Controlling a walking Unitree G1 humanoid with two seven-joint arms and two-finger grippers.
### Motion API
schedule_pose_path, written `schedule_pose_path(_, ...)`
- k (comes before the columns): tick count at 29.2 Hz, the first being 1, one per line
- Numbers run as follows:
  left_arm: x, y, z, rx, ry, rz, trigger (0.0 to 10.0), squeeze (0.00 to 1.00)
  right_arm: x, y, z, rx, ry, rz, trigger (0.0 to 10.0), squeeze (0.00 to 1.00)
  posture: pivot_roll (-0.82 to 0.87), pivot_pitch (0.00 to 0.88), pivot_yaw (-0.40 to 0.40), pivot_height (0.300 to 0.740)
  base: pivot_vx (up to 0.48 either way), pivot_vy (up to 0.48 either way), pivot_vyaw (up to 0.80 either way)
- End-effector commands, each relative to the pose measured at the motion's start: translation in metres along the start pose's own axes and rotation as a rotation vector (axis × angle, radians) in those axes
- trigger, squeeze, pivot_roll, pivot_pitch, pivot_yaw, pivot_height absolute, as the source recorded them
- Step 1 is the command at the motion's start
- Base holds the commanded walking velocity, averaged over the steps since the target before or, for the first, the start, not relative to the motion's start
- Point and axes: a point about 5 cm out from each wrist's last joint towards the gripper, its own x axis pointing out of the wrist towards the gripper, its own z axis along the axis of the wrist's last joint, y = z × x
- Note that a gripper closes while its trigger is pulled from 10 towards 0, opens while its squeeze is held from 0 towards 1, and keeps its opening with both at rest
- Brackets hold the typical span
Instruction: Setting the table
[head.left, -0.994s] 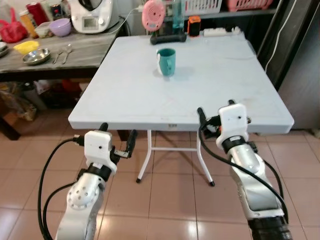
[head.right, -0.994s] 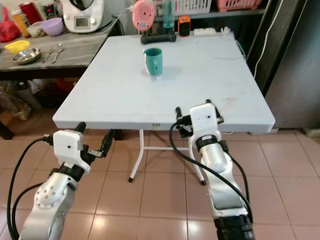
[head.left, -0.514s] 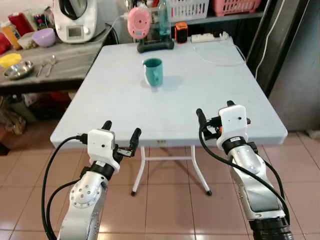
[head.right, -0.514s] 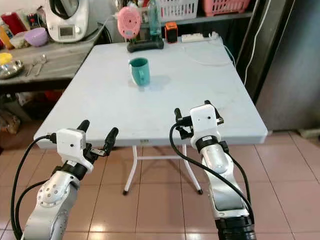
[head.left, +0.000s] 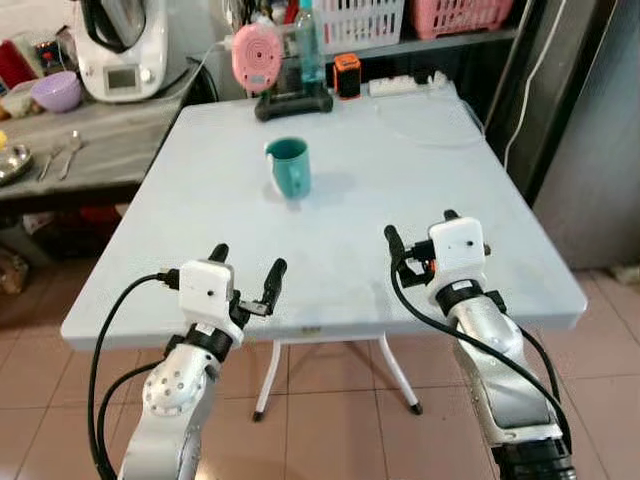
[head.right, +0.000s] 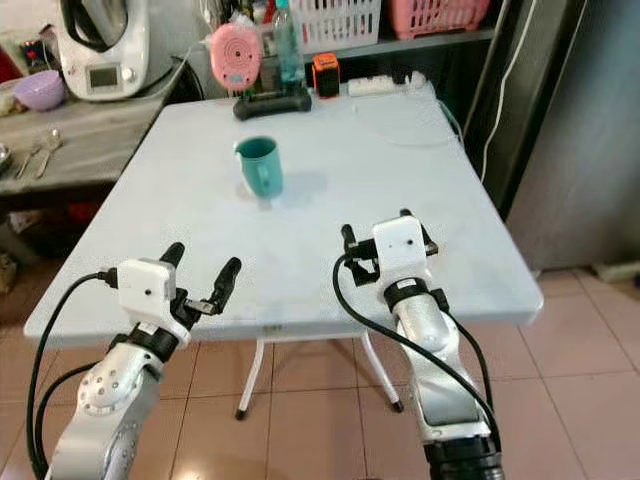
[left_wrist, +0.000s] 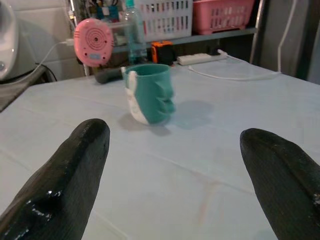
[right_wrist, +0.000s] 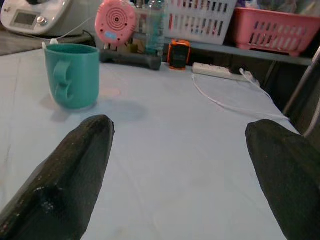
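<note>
A teal mug (head.left: 289, 167) stands upright on the white folding table (head.left: 420, 160), toward its far middle, with its handle facing me. My left gripper (head.left: 248, 262) is open and holds nothing; it hovers over the table's near edge, well short of the mug. At the near right, my right gripper (head.left: 420, 228) also stands open over the tabletop with nothing in it. In the left wrist view the mug (left_wrist: 149, 94) sits ahead between the open fingers (left_wrist: 75, 165). The right wrist view has the mug (right_wrist: 72, 75) off to one side.
A pink fan (head.left: 255, 57), a bottle (head.left: 308, 40), an orange device (head.left: 347, 73) and a power strip (head.left: 405, 85) with a white cable line the table's far edge. On my left, a counter (head.left: 100, 140) carries a purple bowl (head.left: 55, 90), spoons and a white appliance. A dark panel (head.left: 590, 130) rises on the right.
The camera has come closer to the table. Both grippers, earlier about the near edge, now sit over the tabletop. The mug has kept its place.
</note>
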Motion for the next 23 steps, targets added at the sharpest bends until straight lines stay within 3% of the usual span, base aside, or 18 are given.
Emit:
schedule_pose_path(1, -0.003, 0.008, 0.001, 0.022, 0.008, 0.018, 10.0, 0.0, 0.001, 0.013, 0.004, 0.02, -0.019, 0.046, 10.0, 0.0, -0.09, 0.083, 0.108, 0.74, 0.442, 0.0, 0.0)
schedule_pose_path(13, -0.007, 0.006, -0.002, 0.016, 0.022, 0.001, 10.0, 0.0, 0.001, 0.028, 0.0, 0.066, -0.005, 0.107, 10.0, 0.0, -0.09, 0.086, 0.113, 0.74, 0.433, 0.0, 0.0)
schedule_pose_path(23, -0.018, 0.004, -0.012, 0.022, 0.06, -0.029, 10.0, 0.0, -0.002, 0.044, -0.004, 0.094, 0.012, 0.182, 10.0, 0.0, -0.08, 0.092, 0.109, 0.74, 0.0, 0.0, 0.0)
